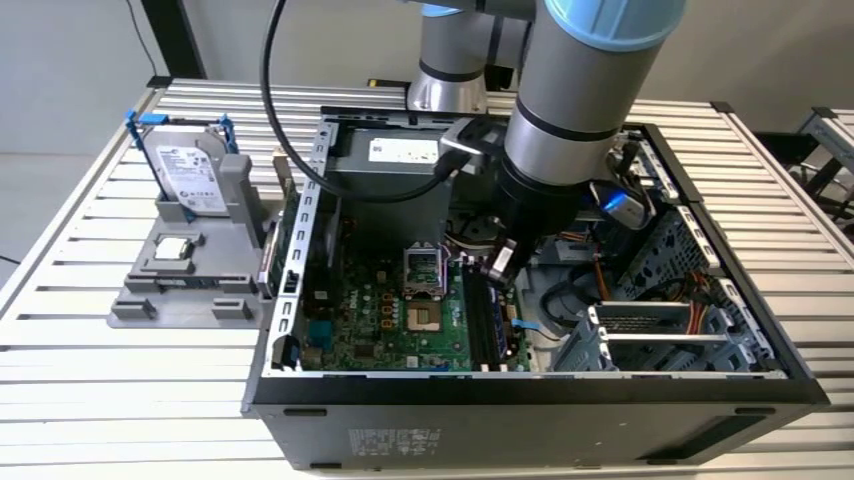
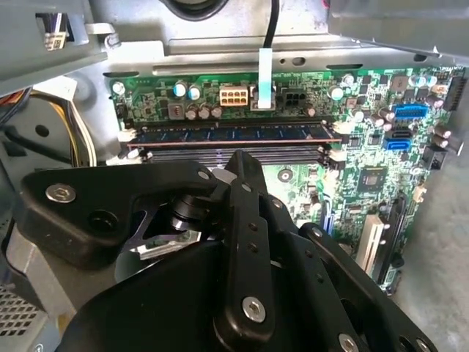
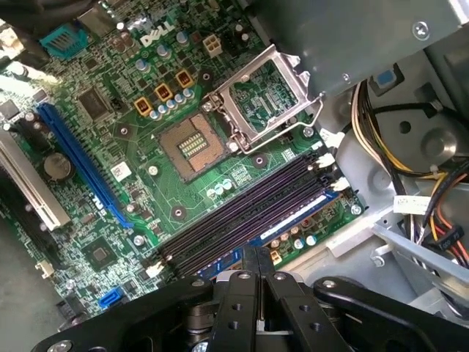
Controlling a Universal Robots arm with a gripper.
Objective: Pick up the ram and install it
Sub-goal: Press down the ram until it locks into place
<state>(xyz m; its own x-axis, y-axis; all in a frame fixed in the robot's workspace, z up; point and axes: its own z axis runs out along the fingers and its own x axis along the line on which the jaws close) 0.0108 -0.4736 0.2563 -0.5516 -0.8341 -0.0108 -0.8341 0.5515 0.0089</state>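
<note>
Your hand (image 1: 501, 265) hangs inside the open case (image 1: 534, 385), low over the memory slots at the motherboard's (image 1: 387, 330) edge, on the exterior view's right of the empty processor socket (image 1: 420, 270). Its fingers are drawn narrow, pressed nearly together, with nothing that I can see between them. The ram (image 2: 227, 134) already stands on edge in the outermost slot, just beyond the fingertips. I cannot tell whether the tips touch its top edge.

The likely trouble is a half-seated stick. If you press off the ram's middle, one end may go home while the other rides up, and the white end latch (image 2: 129, 136) will not close. Press beside the stick and the tips will land on the empty neighbouring slots (image 3: 234, 220) instead. A sideways drag could tilt the ram in its slot.

The second wrist view shows the stick's face, its row of chips and both end latches. The first wrist view shows it only as a thin strip, but it gives you the socket's raised frame (image 3: 260, 95) and the cable bundle (image 3: 432, 220) near the slots' end. The exterior view shows how deep the arm reaches into the case.
</note>
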